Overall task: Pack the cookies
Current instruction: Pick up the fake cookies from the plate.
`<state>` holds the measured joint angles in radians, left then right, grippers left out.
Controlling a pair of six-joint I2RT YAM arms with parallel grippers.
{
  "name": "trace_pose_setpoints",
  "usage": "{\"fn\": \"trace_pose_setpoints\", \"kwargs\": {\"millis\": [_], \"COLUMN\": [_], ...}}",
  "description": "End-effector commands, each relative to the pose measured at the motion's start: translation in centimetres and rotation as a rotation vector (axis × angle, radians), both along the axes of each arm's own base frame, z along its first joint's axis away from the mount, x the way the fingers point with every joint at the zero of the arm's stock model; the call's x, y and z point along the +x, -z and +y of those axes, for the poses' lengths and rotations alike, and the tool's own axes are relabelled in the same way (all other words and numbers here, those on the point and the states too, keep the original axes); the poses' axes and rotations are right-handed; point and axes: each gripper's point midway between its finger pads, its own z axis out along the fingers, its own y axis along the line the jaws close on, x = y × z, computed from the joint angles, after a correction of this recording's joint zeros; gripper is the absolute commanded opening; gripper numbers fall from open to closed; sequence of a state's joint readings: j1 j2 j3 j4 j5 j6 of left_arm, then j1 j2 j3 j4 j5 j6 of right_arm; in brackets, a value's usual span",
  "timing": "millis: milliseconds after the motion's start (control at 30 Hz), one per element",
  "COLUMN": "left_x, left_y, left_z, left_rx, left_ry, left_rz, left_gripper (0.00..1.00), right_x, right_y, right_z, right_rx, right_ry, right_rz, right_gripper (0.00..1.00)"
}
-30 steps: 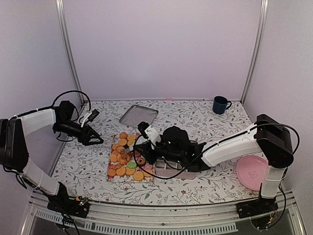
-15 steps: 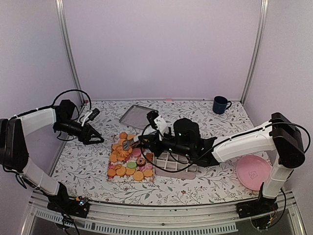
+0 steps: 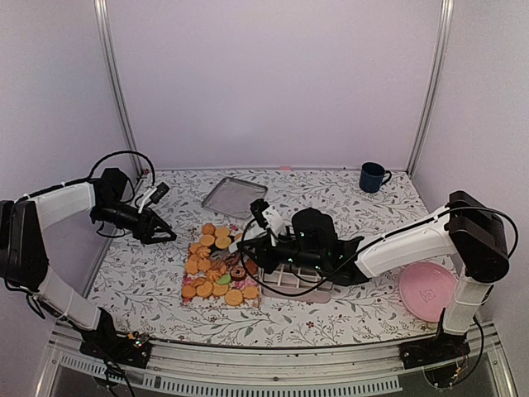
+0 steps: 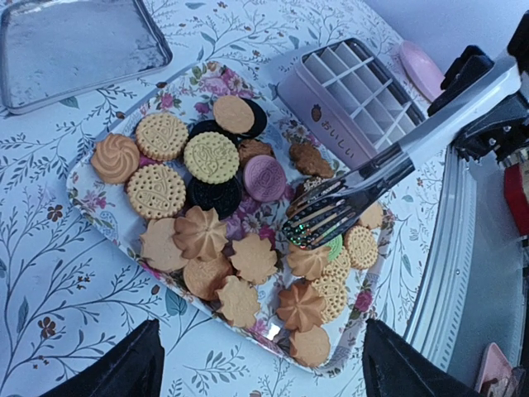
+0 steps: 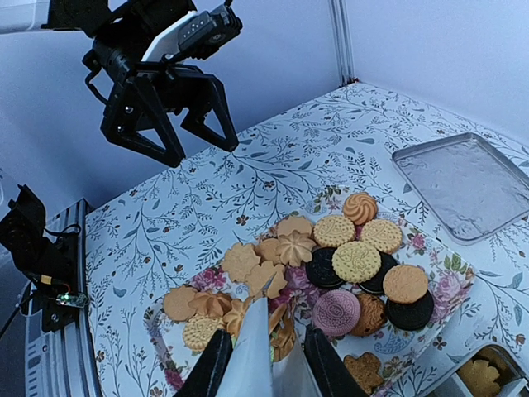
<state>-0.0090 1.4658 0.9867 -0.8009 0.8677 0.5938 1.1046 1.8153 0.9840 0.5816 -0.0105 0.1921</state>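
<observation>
Overhead, my right gripper [image 3: 253,248] had shifted slightly at the same height, tongs [image 3: 235,258] low over the cookies [image 3: 216,265] on the tray [image 3: 188,294]. From the left wrist, the nearly closed tong tips overlapped the green cookie [image 4: 335,247]. From the right wrist, my fingers [image 5: 211,364] clamped the tongs; the left gripper [image 5: 201,150] hung spread, beyond the tray.

Soft even violet-tinted light, faint shadows, glare on metal tray [image 4: 74,41]

the tongs [image 4: 347,198] are glossy metal, the baking tray [image 4: 74,45] dull metal, the cookies [image 4: 211,157] matt.
</observation>
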Motion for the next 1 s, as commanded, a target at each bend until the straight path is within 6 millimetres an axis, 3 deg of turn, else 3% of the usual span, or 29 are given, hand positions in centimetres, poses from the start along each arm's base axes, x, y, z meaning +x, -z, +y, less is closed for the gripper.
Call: {"fn": "trace_pose_setpoints", "kwargs": {"millis": [0,100,300,633,800,967], "left_x": [0.3,0.3,0.2,0.1,0.1,0.0], "left_y": [-0.9,-0.9,-0.8,-0.7,-0.6,-0.6], "left_z": [-0.5,-0.6,-0.6,-0.6,-0.6,-0.7], "left_rx": [-0.014,-0.016,-0.014,-0.015,-0.017,-0.019], "left_ry": [0.013,0.015,0.018,0.023,0.024,0.025], "left_rz": [-0.030,-0.026,-0.024,-0.025,-0.023,-0.020], "left_gripper": [0.83,0.83,0.83,0.82,0.82,0.82], "right_x": [-0.5,-0.5,-0.1,0.7,1.0,1.3], "right_y": [0.7,0.0,-0.6,-1.1,-1.3,-1.0], "right_z": [-0.1,-0.2,-0.6,-1.4,-1.4,-1.4], "right_rx": [-0.004,0.006,0.014,0.038,0.059,0.066], "right_ry": [-0.017,-0.015,0.008,0.039,0.033,0.033], "right_rz": [0.031,0.024,0.018,0.042,0.069,0.085], "right_gripper": [0.18,0.18,0.30,0.26,0.34,0.34]}}
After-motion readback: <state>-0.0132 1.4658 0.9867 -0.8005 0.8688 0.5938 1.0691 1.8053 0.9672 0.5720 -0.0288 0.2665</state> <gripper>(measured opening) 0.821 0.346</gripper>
